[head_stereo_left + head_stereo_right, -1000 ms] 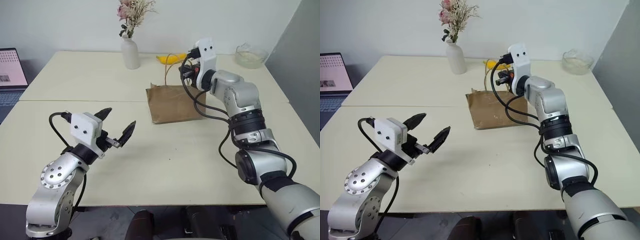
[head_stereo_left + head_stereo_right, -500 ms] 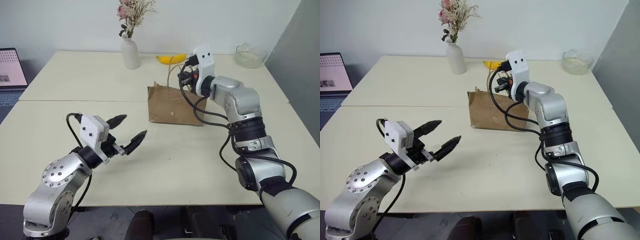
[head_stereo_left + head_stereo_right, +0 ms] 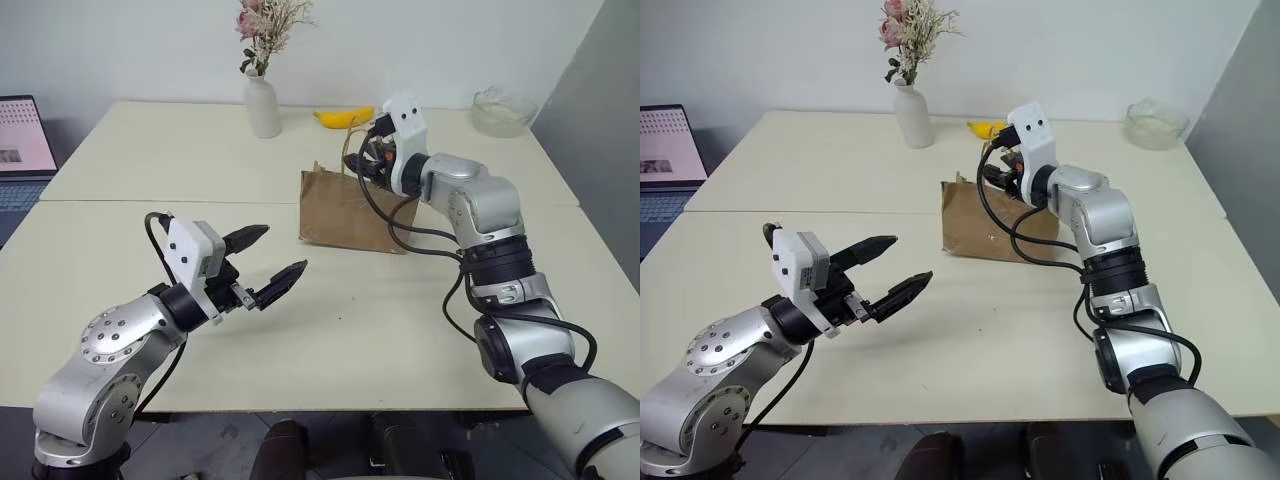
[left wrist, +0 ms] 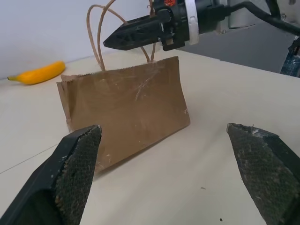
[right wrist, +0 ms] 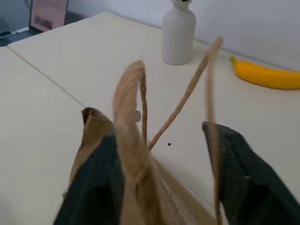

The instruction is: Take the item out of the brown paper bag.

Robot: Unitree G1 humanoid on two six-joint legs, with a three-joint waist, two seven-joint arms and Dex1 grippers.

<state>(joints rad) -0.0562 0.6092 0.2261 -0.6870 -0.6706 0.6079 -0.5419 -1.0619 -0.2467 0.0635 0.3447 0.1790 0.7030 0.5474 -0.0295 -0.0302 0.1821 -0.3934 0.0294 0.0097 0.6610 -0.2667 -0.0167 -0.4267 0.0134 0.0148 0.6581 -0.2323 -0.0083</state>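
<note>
The brown paper bag (image 3: 345, 212) stands upright on the table, past its middle, with its tan cord handles (image 5: 136, 93) looping up. My right gripper (image 3: 362, 160) is at the bag's top. Its fingers (image 5: 236, 180) are apart, and the cords run loosely between them, so it is open. The item is hidden; the bag's inside cannot be seen. My left gripper (image 3: 280, 250) hovers well above the near left of the table, open and empty, pointing at the bag (image 4: 126, 105) from a short distance.
A yellow banana (image 3: 343, 118) lies behind the bag. A white vase (image 3: 262, 105) with dried flowers stands at the back, a glass bowl (image 3: 500, 110) at the far right corner, and a laptop (image 3: 20, 140) off the left edge.
The bag is still standing upright. My right gripper's fingers have spread off the handles. My left gripper has moved right, toward the bag.
</note>
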